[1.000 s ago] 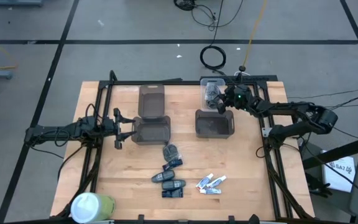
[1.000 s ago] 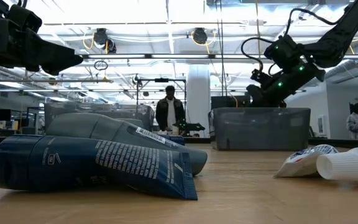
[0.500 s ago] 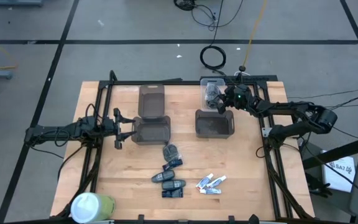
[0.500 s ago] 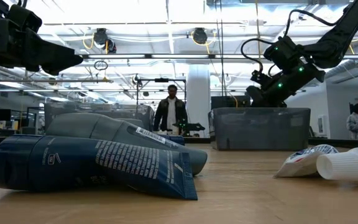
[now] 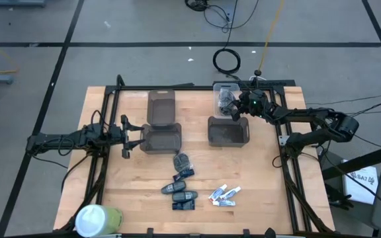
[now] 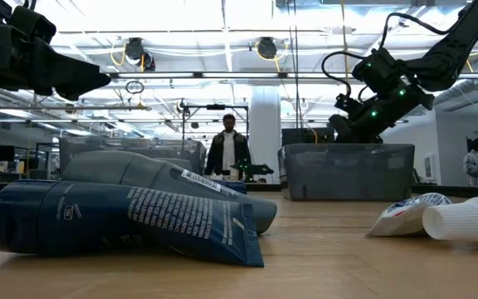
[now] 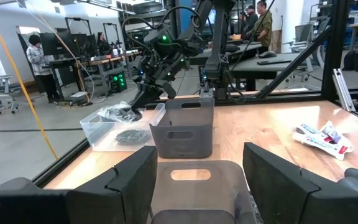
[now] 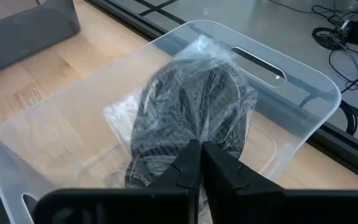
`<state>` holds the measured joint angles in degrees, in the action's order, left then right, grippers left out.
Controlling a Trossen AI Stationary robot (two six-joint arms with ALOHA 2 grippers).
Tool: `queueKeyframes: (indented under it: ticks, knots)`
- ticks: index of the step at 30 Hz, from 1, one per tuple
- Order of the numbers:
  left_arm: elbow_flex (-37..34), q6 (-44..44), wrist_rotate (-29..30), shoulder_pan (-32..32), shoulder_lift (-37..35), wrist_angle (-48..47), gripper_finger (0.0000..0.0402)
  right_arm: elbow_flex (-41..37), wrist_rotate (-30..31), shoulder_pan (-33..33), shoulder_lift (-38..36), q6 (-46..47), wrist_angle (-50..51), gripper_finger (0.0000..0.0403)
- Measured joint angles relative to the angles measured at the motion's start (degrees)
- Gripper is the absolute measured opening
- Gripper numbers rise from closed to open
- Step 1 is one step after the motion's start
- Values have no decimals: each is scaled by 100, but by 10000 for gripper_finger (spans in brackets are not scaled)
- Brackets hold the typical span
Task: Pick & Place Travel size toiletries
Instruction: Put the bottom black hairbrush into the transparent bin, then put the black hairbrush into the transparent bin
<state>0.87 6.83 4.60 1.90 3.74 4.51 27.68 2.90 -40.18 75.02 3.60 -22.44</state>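
A dark grey lump wrapped in clear film (image 8: pixel 191 106) lies in the clear bin (image 5: pixel 225 96) at the far edge. My right gripper (image 8: pixel 200 148) is down in that bin, shut on the wrap; the left wrist view shows it far off (image 7: pixel 137 107). More toiletries lie on the near half of the table: another wrapped dark lump (image 5: pixel 182 160), dark oblong pieces (image 5: pixel 180 192) and little white tubes (image 5: pixel 224 194). My left gripper (image 7: pixel 197 186) is open at the table's left, its fingers pointing at a grey bin (image 5: pixel 161 138). My right gripper pinches the clear film of the wrapped dark lump at the film's top (image 8: pixel 197 138), where the creases run together, between its two fingertips. The fingers come slanting down from the table's right. The lump rests inside the clear bin.
Three grey bins stand on the far half: two at the left (image 5: pixel 162 106) and one right of centre (image 5: pixel 229 131). A big white-and-green cylinder (image 5: pixel 98 219) lies at the near left corner. A black frame (image 5: pixel 177 86) borders the table. People stand in the room beyond (image 6: pixel 229 149).
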Motion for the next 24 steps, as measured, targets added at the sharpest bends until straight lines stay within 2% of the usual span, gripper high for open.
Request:
queueKeyframes:
  ticks: [12,17,19,24]
  knots:
    - [0,0,0,1,-1,2,234,0,0,0,-15,0,0,56]
    - [0,0,0,1,0,0,235,0,-37,47,-474,60,34,63]
    - [0,0,0,0,0,0,234,0,-273,98,-798,150,94,63]
    - [0,0,0,0,0,2,235,0,-1345,295,-1776,281,407,58]
